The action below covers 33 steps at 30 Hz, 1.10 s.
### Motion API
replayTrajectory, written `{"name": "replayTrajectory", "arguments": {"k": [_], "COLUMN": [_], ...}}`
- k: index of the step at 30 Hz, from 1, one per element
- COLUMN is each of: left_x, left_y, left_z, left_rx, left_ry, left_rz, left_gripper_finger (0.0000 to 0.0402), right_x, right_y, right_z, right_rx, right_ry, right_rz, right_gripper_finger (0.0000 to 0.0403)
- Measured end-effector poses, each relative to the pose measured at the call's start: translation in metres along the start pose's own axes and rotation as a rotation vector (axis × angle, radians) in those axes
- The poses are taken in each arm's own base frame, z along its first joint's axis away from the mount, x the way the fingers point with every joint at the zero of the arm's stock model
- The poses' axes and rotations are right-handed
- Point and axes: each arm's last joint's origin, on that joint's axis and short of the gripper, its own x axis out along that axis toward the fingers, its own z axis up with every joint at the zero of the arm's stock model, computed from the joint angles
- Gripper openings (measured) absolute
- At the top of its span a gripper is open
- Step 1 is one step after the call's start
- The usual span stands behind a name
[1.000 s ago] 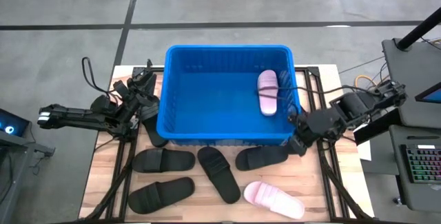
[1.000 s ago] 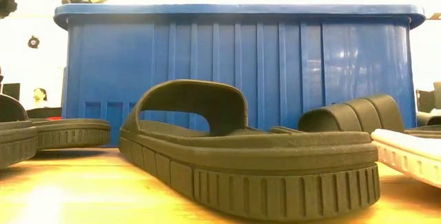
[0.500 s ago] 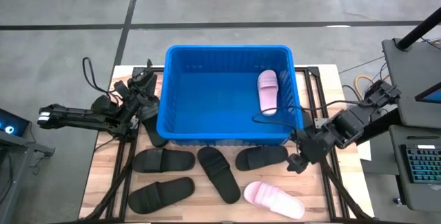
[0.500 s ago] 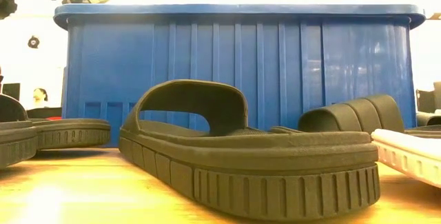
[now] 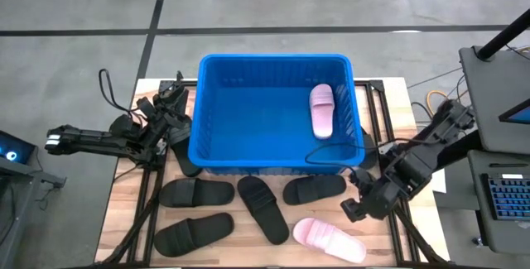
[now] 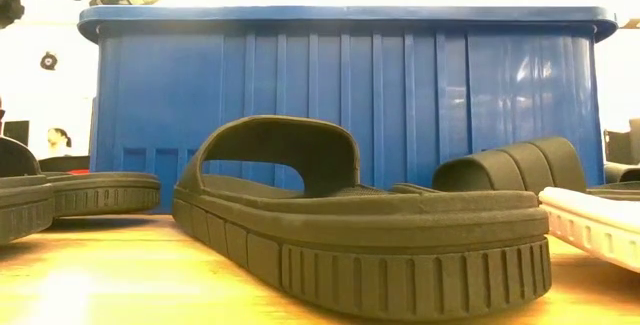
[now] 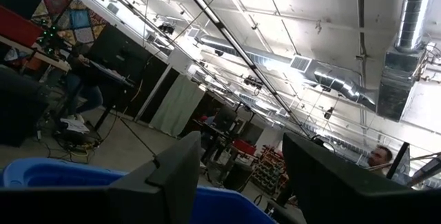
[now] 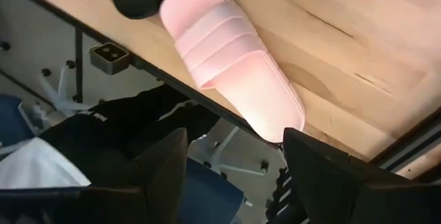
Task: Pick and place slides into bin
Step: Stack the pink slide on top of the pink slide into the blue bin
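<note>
Right gripper (image 5: pixel 354 212) open above pink slide (image 5: pixel 330 240), black slide (image 5: pixel 314 189) beside

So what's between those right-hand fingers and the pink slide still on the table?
Only bare wooden table: the high view shows the right gripper open, apart from the pink slide.

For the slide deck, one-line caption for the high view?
Right gripper open above pink slide on table; one pink slide already in blue bin.

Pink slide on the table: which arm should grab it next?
Right. The right gripper is open beside the pink slide at the table's front right, nothing between them. The left gripper sits by the left side of the bin.
</note>
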Motion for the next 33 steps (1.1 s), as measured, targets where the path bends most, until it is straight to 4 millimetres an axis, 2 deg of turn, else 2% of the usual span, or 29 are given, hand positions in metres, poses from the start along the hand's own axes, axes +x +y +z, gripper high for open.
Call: {"name": "replayTrajectory", "arguments": {"k": [13,24,33], "left_x": [0.000,0.000,0.000], "left_y": [0.000,0.000,0.000], "left_z": [0.000,-0.001,-0.001], "left_rx": [0.000,0.002,0.002], "left_ry": [0.001,0.002,0.003], "left_rz": [-0.001,-0.001,-0.001], "left_gripper_finger": [0.0192,0.0192,0.0192], "right_x": [0.029,0.039,0.050], "right_y": [0.004,0.001,-0.006], "right_z": [-0.017,-0.026,-0.032], "right_rx": [0.060,0.082,0.173], "right_ry": [-0.017,-0.105,-0.104], "right_rz": [-0.088,-0.029,-0.021], "right_gripper_finger": [0.0231,0.0230,0.0230]}}
